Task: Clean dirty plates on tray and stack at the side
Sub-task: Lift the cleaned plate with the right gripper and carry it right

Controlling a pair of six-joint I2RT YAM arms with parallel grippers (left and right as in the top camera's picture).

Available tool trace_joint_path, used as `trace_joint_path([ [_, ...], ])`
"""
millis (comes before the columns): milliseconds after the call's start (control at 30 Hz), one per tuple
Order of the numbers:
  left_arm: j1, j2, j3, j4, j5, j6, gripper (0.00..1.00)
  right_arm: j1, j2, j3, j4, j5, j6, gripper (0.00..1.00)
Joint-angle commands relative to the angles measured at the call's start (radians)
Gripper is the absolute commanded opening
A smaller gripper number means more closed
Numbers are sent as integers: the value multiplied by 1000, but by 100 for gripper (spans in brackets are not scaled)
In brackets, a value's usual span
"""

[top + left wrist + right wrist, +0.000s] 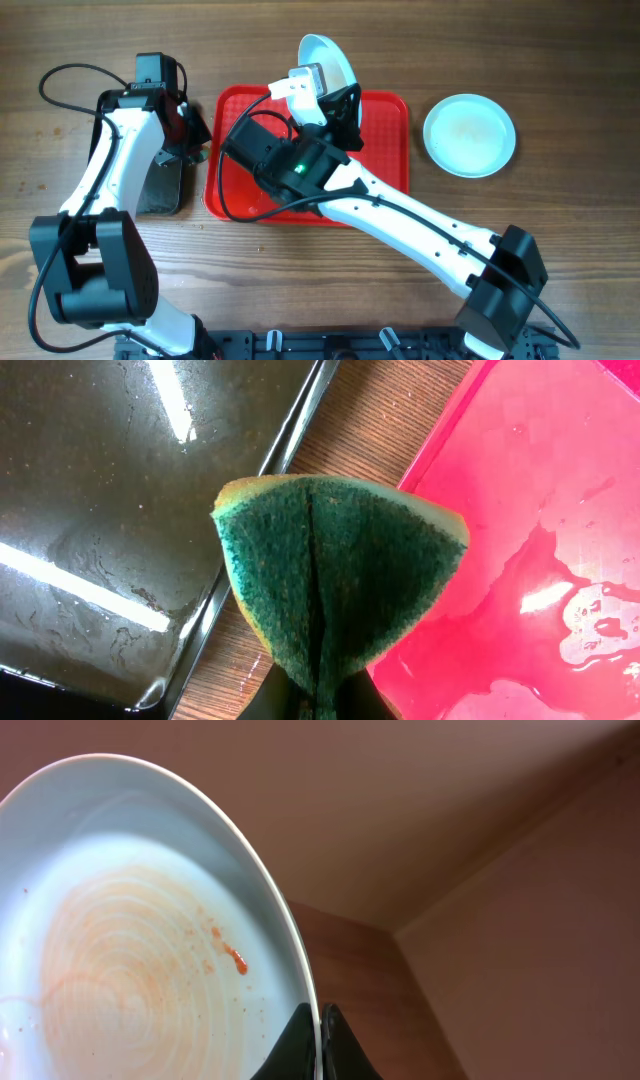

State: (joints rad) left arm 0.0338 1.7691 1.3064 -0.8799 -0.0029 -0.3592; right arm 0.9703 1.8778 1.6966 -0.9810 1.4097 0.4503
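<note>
Streaked plate (330, 55) aslant over red tray (385, 130)

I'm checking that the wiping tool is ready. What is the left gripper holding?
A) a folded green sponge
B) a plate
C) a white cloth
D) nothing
A: the left wrist view shows the green sponge pinched and folded in the left gripper, above the gap between the two trays. The streaked plate is clamped by its rim in the right gripper.

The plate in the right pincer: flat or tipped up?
Tipped up: the plate tilts steeply above the tray, rim pinched by the right pincer.
</note>
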Motion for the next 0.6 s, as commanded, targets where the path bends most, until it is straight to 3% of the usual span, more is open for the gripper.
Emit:
trace_joint_path([
  [0,-2,-8,6,-1,-13,11,4,-6,-29,-3,0,-152,5,4],
  [200,-2,-8,6,-1,-13,11,4,-180,-29,-3,6,-817,-7,4],
  [367,-2,-8,6,-2,-13,11,4,-468,-29,-3,-13,-1258,-50,4],
  [467,-2,-8,6,-2,-13,11,4,-673,-29,-3,-36,-1393,-60,4],
  [567,-2,-8,6,-1,-13,11,4,-830,-29,-3,-68,-1398,-65,4],
])
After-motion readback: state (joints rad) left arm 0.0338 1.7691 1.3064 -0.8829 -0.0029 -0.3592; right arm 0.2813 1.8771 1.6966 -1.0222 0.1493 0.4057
